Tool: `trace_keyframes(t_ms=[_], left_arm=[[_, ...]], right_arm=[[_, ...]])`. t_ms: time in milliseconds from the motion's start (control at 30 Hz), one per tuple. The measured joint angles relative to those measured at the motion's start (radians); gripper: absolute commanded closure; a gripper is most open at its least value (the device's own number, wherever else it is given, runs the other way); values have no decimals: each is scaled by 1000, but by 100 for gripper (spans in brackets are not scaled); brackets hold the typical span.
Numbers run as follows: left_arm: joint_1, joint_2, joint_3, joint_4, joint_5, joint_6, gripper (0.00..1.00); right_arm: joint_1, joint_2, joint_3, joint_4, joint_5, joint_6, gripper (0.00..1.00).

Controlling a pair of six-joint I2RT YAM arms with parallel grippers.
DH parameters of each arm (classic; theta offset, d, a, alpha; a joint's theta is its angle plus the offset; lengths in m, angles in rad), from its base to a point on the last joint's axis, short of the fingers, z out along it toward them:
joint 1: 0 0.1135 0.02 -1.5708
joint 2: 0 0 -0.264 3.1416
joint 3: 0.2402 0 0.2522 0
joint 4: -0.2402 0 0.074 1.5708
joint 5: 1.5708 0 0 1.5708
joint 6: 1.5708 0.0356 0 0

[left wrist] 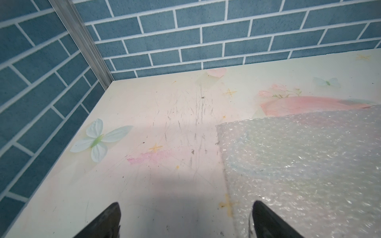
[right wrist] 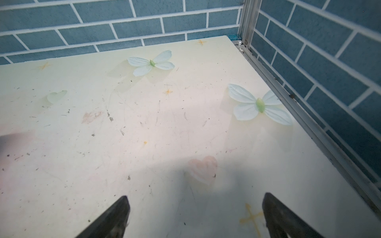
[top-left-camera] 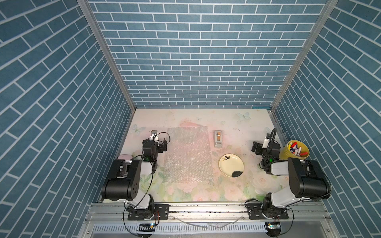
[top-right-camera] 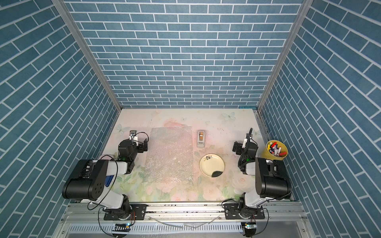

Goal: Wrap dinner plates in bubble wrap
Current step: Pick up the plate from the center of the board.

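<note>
Left pincer [left wrist: 186, 206] is held low over the tabletop [top-left-camera: 185, 119] with its jaws wide apart and nothing between them. It is just beside the left edge of the bubble wrap [top-left-camera: 188, 154], and in the left wrist view one jaw is seen against the sheet's margin. The right pincer [right wrist: 195, 197] is likewise spread and empty, over bare tabletop on the right side.

The wrap is laid out flat in the middle of the tabletop, with nothing on it. The dinner plate [top-left-camera: 231, 164] lies face up just beside the sheet's right edge, apart from it, between the sheet and the right arm.

The plate is judged to be stiff, glazed, slippery and breakable. Because it lies flush, its raised rim is the only hold offered, probably on the side nearest the right pincer. A tilt or a slide across the surface should be expected as it is lifted. The wrap is judged to be very light, limp and crinkly. It is best taken at a corner or an edge, and it may be dragged along whole unless it is pinned down.

Nothing is held in the plate. A yellow cup [top-left-camera: 285, 154] beside the right arm is packed with markers [top-left-camera: 295, 150]. A tape dispenser [top-left-camera: 218, 139] stands beyond the plate.
</note>
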Motion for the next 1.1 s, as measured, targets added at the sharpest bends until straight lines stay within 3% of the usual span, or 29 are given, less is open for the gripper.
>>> trace_keyframes(t_ms=[400, 500, 600, 667, 733, 800, 933, 1100], left_arm=[[-1, -7, 3, -18, -5, 1, 0], [-32, -91, 86, -236, -99, -9, 0], [-77, -193, 282, -453, -190, -108, 4], [-100, -246, 414, -565, -179, -224, 14], [-157, -266, 527, -655, -156, -344, 26], [-267, -250, 578, -711, -118, -443, 34], [-517, -121, 580, -806, 12, -628, 49], [-684, 34, 554, -880, 153, -781, 58]], right_arm=[[5, -7, 11, -35, 9, 0, 1], [52, -97, 140, -344, 109, 26, 1], [92, -174, 442, -740, 182, 167, 1], [95, -214, 587, -890, 179, 274, 14], [72, -261, 618, -984, 95, 362, 24], [61, -304, 550, -1050, 5, 431, 26], [94, -328, 345, -1237, -214, 492, 33], [119, -361, 259, -1367, -415, 503, 37]])
